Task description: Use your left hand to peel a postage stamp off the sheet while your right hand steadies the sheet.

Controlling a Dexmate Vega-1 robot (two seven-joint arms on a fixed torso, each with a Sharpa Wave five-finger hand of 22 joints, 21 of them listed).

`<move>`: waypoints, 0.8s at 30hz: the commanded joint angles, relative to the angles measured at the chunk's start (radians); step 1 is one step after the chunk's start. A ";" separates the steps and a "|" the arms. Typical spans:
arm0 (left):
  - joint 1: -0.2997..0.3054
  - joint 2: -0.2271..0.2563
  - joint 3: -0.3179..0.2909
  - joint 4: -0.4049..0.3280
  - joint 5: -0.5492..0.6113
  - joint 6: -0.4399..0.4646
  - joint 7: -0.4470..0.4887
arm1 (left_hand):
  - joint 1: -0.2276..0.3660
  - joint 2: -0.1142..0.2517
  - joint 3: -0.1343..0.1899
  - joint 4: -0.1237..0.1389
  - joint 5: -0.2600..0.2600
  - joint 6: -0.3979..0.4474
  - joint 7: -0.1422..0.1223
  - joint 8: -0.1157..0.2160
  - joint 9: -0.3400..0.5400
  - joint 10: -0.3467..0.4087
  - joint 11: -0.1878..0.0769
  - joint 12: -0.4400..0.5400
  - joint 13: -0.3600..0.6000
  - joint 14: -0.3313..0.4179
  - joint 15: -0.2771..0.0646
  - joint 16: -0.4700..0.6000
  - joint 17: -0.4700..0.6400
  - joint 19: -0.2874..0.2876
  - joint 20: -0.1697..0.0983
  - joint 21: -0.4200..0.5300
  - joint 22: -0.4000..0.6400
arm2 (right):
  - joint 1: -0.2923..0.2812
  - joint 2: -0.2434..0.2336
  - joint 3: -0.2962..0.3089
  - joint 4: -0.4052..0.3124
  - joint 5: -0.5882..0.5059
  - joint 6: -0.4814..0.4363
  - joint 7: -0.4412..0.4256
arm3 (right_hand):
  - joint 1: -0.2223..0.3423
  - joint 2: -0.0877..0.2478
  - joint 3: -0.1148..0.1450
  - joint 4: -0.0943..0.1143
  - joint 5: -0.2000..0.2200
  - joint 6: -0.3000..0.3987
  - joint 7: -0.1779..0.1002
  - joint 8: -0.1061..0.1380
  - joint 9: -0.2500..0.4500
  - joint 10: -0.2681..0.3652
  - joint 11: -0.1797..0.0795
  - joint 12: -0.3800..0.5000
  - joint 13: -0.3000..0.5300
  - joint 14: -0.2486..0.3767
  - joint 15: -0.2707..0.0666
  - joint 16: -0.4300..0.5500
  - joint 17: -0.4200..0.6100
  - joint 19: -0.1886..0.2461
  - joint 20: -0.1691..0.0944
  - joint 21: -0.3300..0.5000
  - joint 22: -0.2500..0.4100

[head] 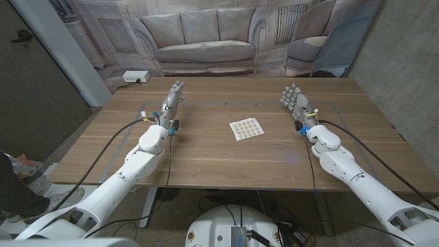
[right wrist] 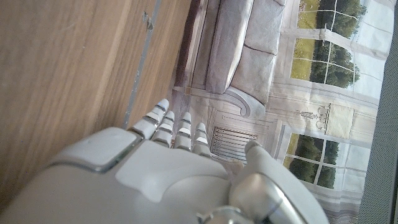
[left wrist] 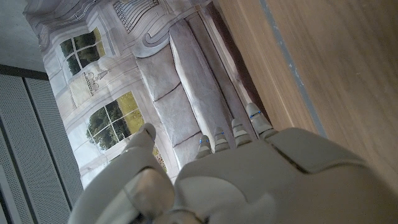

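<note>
Left robot hand (head: 173, 100) and right robot hand (head: 295, 101) flank the stamp sheet (head: 246, 128), well apart.

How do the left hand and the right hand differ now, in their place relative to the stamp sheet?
The left hand stands farther from the stamp sheet than the right hand. The left hand is on the sheet's left, the right hand on its right. Both hold nothing, fingers apart, and neither touches the sheet.

looking like a staged lab or recording room, not a real home: beyond the fingertips of both hands, a printed backdrop (head: 206, 34) hanging with a sofa and windows drawn on it, flanked by bare concrete wall (head: 405, 62); wooden table (head: 206, 158) under the hands, trailing cables (head: 103, 161), a power strip (head: 136, 77) sitting past the left hand.
</note>
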 commanded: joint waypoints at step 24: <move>-0.048 0.103 0.089 -0.161 0.308 0.145 0.072 | 0.058 0.004 0.016 -0.034 -0.018 0.052 0.007 0.007 0.004 0.044 -0.008 0.006 0.006 0.029 -0.008 0.001 0.008 -0.039 0.011 -0.007 0.004 | 0.014 0.020 -0.008 0.038 0.003 0.019 0.021 | 0.030 0.002 0.008 -0.023 -0.015 0.016 -0.005 0.005 0.004 0.014 0.011 0.009 0.005 0.014 0.012 0.001 0.002 0.012 0.006 0.008 0.003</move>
